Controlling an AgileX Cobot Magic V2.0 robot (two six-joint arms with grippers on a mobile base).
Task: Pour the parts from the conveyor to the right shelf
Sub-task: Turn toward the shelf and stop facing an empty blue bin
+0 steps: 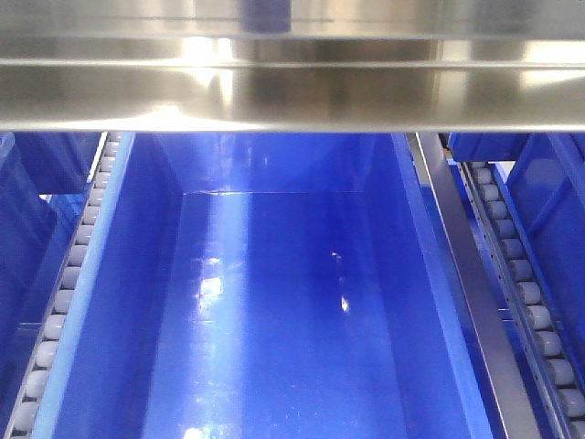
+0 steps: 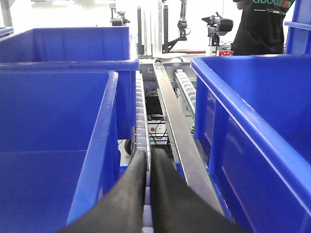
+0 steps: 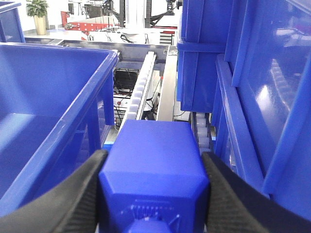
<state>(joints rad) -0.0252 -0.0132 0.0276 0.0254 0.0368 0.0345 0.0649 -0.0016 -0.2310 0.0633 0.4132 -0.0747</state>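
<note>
— Steel and blue on every side: the right shelf [image 1: 468,311] fills the front view. Its crossbar [image 1: 292,91] spans the top edge, and one open bin [image 1: 274,329] lies below it between two roller strips [image 1: 69,302]. How do the grippers stand?

— Nearest first. The right gripper [image 3: 154,158] is clamped on the part [image 3: 154,170], a blue cube. Its black fingers [image 3: 73,194] press against both flanks, and a round stub [image 3: 146,224] sits at the cube's near end. The left gripper [image 2: 147,155] has its jaws drawn almost together, with only a thin slit between them and nothing in it.

— And the room beside each?

— On the right wrist, the rim of a low bin [image 3: 104,82] runs just left of the cube and stacked bins [image 3: 204,63] stand close on the right. A roller track [image 3: 138,92] leads away down the narrow channel between them. On the left wrist, the fingertips hang over a line of white rollers [image 2: 140,111] with a flat steel rail [image 2: 177,131] beside it. The left bin wall [image 2: 97,160] and the right bin wall [image 2: 228,136] hem that corridor in.

— Farther off?

— A rear bin [image 2: 73,48] sits behind the left one. Beyond the shelf's far end stands a person [image 2: 260,24] in a black shirt. In the right wrist view, a potted plant [image 3: 36,9] shows at the far back left.
</note>
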